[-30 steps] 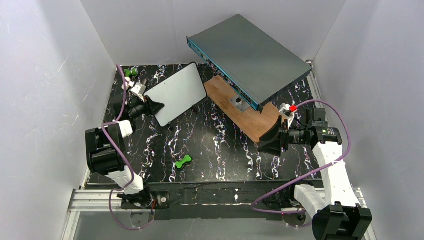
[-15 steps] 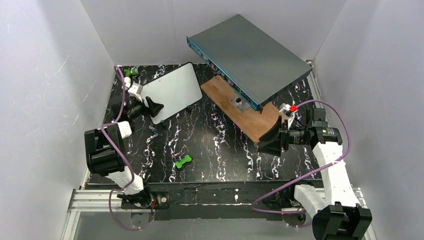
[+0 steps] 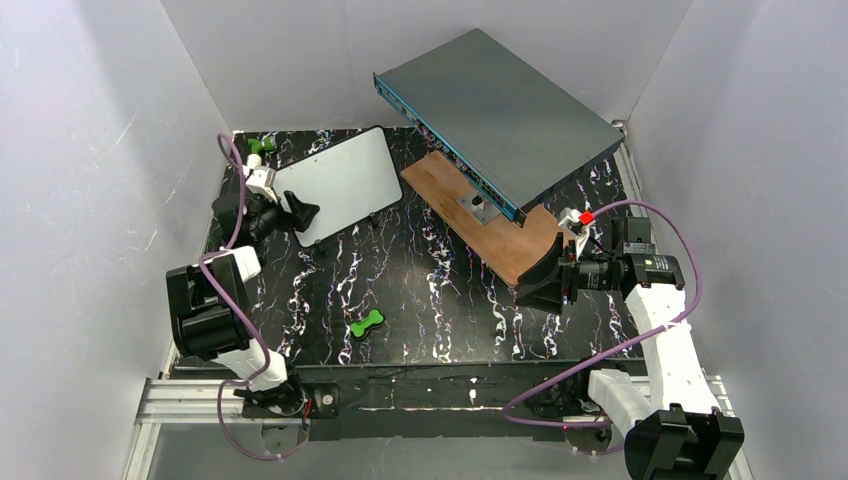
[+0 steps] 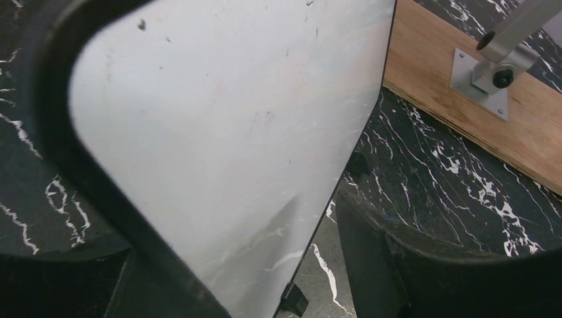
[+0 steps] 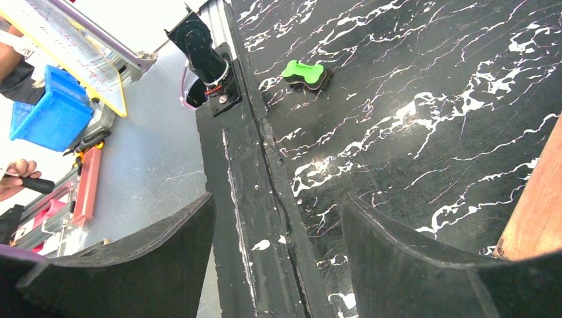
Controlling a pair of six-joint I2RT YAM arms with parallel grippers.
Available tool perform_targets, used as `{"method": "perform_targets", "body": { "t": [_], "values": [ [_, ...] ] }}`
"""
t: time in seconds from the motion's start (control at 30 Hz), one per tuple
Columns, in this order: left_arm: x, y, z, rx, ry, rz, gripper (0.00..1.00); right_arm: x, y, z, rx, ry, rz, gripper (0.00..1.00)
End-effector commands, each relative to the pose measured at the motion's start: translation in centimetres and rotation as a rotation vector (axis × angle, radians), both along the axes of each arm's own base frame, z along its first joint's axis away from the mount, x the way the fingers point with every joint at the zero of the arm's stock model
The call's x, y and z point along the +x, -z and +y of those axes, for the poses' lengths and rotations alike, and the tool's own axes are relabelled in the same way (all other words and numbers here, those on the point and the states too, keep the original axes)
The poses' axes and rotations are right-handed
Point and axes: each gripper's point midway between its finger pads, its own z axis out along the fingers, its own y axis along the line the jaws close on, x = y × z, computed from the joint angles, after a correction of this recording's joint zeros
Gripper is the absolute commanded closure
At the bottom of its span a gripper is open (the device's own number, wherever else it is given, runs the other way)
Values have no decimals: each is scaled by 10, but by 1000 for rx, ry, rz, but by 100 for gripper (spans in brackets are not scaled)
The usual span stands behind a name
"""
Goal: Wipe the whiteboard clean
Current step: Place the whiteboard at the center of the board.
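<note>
A: Whiteboard [image 3: 342, 183] far left on the table [image 3: 450, 300], beside the wooden plank [image 3: 490, 225], looks wiped blank.
B: Being released at its near edge by the left gripper [image 3: 297, 212]; best kept level.
A: Right gripper [image 3: 545, 283] apart, empty, near the plank.
B: Green eraser [image 3: 367, 323] well apart, untouched.

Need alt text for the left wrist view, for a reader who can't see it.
A blank whiteboard with a thin black rim fills most of the frame, sitting between the left end effector's two black fingers. Beyond it, on the black marbled table, lies a wooden plank with a metal bracket.
</note>
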Motion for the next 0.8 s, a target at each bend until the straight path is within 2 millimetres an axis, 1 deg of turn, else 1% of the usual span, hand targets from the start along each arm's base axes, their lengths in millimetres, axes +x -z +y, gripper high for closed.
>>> {"method": "perform_targets", "body": {
  "t": [0.0,0.13,0.27,0.4,0.47,0.53,0.6,0.63,0.67,0.7,0.73,0.77],
  "values": [
    [3,-31,15,25,-52,-106,33,-2,-14,1,29,-14,-50,25],
    [1,-28,21,13,-84,-101,33,-3,-14,1,29,-14,-52,25],
    [-1,-33,33,-7,-134,-125,31,-3,-14,1,29,-15,-54,25],
    [-2,-33,41,-2,-170,-120,30,-4,-14,1,30,-15,-53,25],
    [-3,-34,48,3,-209,-131,28,-4,-14,1,29,-15,-54,25],
    [-6,-42,63,4,-291,-163,26,-3,-14,1,27,-15,-55,25],
    [-10,-55,85,-14,-409,-197,16,-3,-13,1,23,-13,-56,25],
    [-13,-63,94,-28,-464,-203,12,-3,-13,1,20,-12,-58,25],
    [-16,-72,100,-36,-509,-204,9,-2,-13,1,17,-12,-60,25],
    [-20,-80,103,-36,-537,-191,9,-2,-12,0,12,-10,-65,25],
    [-23,-88,105,-45,-564,-175,4,-1,-12,0,4,-5,-65,25],
    [-28,-91,109,-65,-610,-125,2,-1,-11,-1,-7,-1,-69,25]
  ]
}}
